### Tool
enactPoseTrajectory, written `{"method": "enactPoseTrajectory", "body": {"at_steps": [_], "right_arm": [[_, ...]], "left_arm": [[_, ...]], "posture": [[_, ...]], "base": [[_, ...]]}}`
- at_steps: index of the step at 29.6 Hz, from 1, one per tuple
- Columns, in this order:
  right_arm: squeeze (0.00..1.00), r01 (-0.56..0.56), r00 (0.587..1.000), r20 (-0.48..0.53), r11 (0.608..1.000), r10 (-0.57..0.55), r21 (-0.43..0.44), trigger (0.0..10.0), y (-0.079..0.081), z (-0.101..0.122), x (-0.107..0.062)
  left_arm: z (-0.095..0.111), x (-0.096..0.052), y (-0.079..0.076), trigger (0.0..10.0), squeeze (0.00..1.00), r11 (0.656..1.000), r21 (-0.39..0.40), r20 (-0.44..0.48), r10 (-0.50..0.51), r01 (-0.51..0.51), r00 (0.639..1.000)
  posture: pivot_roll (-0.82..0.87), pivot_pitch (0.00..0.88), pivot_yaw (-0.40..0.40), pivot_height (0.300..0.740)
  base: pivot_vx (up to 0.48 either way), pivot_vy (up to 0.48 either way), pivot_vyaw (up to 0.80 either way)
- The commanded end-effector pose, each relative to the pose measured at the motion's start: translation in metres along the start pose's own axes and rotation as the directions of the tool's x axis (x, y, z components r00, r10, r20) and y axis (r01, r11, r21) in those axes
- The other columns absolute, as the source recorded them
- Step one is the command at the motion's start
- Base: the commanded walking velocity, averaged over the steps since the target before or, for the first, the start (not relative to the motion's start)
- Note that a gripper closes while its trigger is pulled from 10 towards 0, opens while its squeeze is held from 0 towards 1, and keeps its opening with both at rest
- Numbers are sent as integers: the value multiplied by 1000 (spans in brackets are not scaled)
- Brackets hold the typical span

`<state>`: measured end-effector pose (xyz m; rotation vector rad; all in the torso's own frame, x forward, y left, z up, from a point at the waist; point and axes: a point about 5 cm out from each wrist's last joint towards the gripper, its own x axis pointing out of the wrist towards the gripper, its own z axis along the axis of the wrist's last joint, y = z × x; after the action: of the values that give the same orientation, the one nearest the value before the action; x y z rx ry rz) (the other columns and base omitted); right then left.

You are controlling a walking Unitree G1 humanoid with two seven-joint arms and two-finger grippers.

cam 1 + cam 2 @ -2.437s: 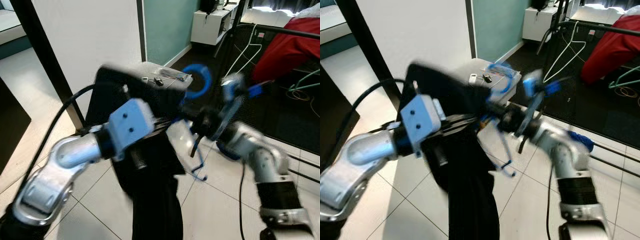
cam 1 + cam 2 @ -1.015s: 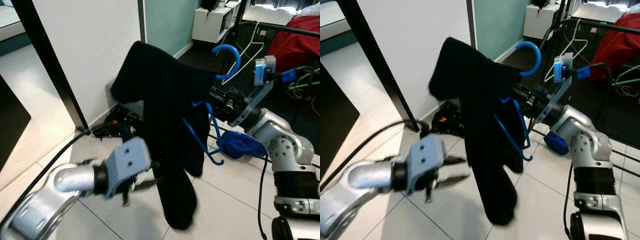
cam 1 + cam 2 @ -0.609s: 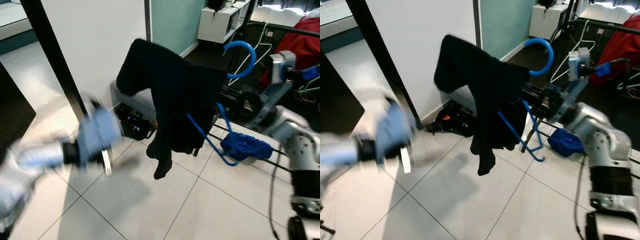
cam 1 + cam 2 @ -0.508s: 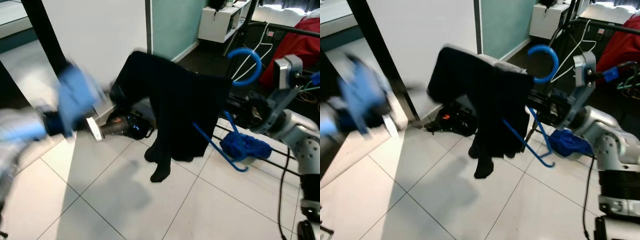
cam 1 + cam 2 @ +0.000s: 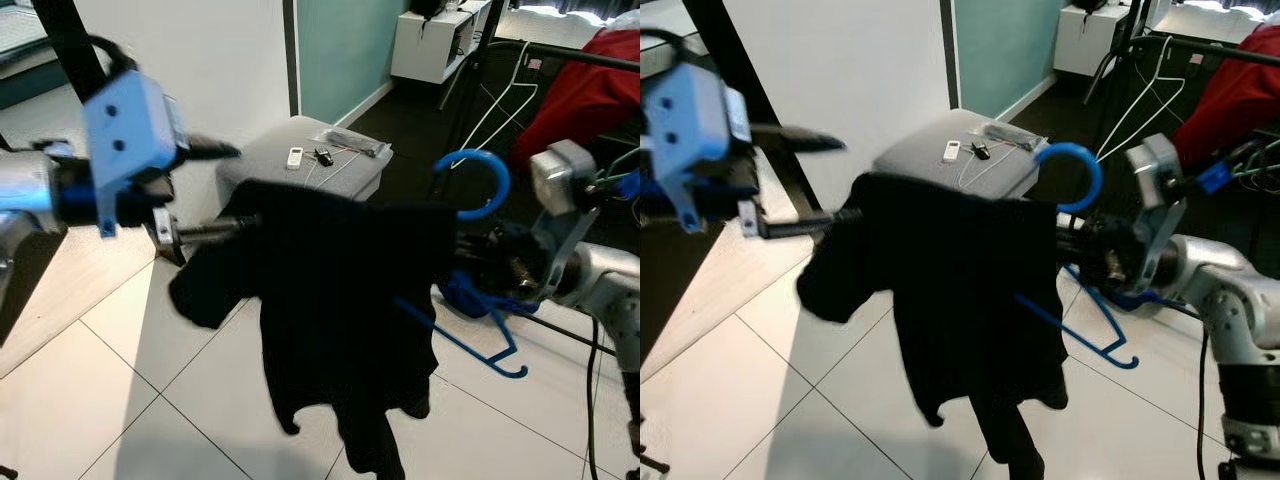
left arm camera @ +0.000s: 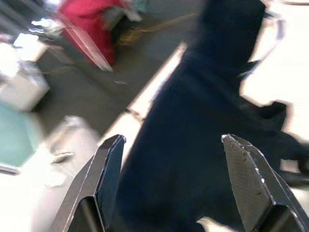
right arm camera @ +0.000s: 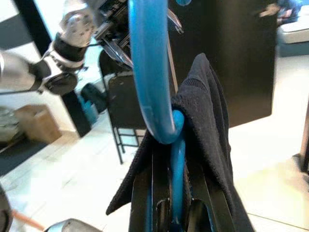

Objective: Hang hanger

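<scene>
Eye views: right gripper (image 5: 1080, 245) clamps the blue hanger (image 5: 470, 200) at its neck; hook up, long axis running toward the left arm, black garment (image 5: 340, 300) draped over it. Clothes rail (image 5: 580, 58) lies beyond, on the right arm's side. Left gripper (image 5: 215, 190) spread, at the garment's shoulder.

Left wrist view: fingers (image 6: 108, 164) apart, garment between, ungripped.

Right wrist view: fingers closed on the hanger's stem.

left gripper (image 6: 176, 181): fingers spreading wide apart | black garment (image 6: 203, 125): hanging blurred between them | red cloth (image 6: 84, 21): lying beyond garment
</scene>
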<state>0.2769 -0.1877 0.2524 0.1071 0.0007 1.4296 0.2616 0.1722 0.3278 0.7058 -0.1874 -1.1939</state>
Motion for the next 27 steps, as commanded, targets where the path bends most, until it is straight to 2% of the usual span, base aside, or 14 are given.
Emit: {"method": "enactPoseTrajectory", "body": {"at_steps": [1, 3, 6, 17, 20, 21, 22, 23, 24, 26, 27], "right_arm": [[0, -57, 998, -1, 997, 57, -48, 10000, 6, 2, 10], [0, -76, 997, -6, 996, 76, -55, 10000, 8, 3, 16], [0, -95, 995, -18, 993, 94, -64, 10000, 10, 4, 19], [0, -114, 993, -28, 990, 112, -85, 10000, 14, 7, 22], [0, -120, 993, -29, 988, 118, -93, 10000, 16, 8, 23], [0, -125, 992, -30, 987, 122, -99, 10000, 17, 9, 24], [0, -125, 992, -30, 987, 122, -99, 10000, 17, 9, 24], [0, -131, 991, -30, 986, 128, -105, 10000, 18, 11, 25], [0, -137, 990, -31, 984, 135, -112, 10000, 20, 12, 27], [0, -141, 990, -32, 983, 139, -116, 10000, 20, 13, 28], [0, -146, 989, -32, 982, 143, -120, 10000, 21, 14, 28]], "left_arm": [[-2, 7, -4, 10000, 0, 997, -35, 20, -67, 67, 998], [-4, 13, -4, 10000, 0, 995, -38, 21, -88, 89, 996], [-8, 15, -1, 10000, 0, 994, -51, 4, -100, 100, 995], [-18, 13, -2, 10000, 0, 987, -95, -50, -137, 131, 989], [-25, 11, -7, 10000, 0, 977, -131, -96, -180, 167, 979], [-28, 11, -9, 9333, 0, 972, -150, -113, -197, 179, 974], [-28, 11, -9, 9333, 0, 972, -150, -113, -197, 179, 974], [-32, 11, -11, 8627, 0, 969, -163, -131, -209, 187, 969], [-35, 12, -12, 3882, 0, 966, -173, -144, -218, 193, 965], [-38, 12, -12, 3882, 0, 964, -179, -153, -223, 195, 963], [-41, 12, -13, 1608, 0, 963, -183, -163, -229, 199, 960]], "posture": [[-38, 48, 63, 740], [-41, 46, 64, 740], [-47, 44, 70, 740], [-43, 47, 70, 740], [-44, 47, 71, 740], [-46, 48, 70, 740], [-46, 48, 70, 740], [-46, 49, 70, 740], [-49, 49, 69, 740], [-49, 49, 69, 740], [-50, 49, 70, 740]], "base": [[0, 0, 0], [0, 0, 0], [0, 0, 0], [0, 0, 0], [0, 0, 0], [0, 0, 0], [0, 0, 0], [0, 0, 0], [0, 0, 0], [0, 0, 0], [0, 0, 0]]}}
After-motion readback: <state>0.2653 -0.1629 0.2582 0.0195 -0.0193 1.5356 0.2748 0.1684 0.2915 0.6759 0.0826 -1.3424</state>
